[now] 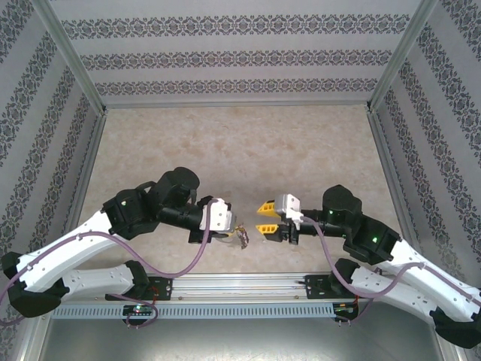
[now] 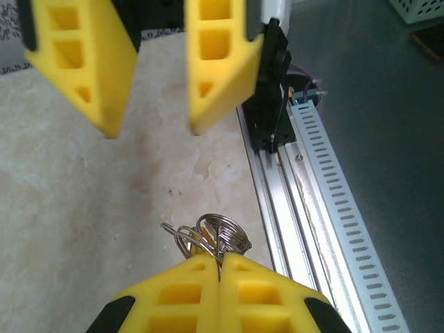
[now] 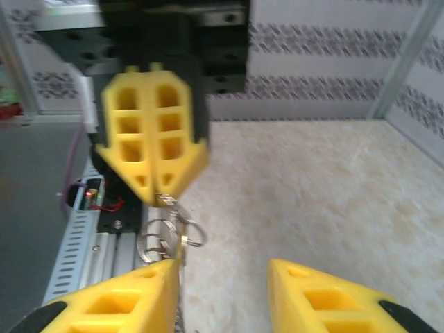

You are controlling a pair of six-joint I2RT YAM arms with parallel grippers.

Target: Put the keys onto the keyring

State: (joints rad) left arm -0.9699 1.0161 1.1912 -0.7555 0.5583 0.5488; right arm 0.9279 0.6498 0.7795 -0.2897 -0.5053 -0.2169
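Top view: my L gripper (image 1: 229, 226) is shut on the keyring (image 1: 242, 238), a tangle of wire loops high above the table (image 1: 225, 143), near its front edge. My R gripper (image 1: 264, 216) faces it, part open and empty.

L wrist view: L gripper (image 2: 218, 258) pinches the loops (image 2: 218, 234).

R wrist view: keyring (image 3: 166, 232) hangs off L gripper (image 3: 163, 198), just ahead of R gripper (image 3: 225, 270).

Step, as I judge: regrip/threading. Next move needs R aligned on a free loop. Keys' whereabouts: can't tell.
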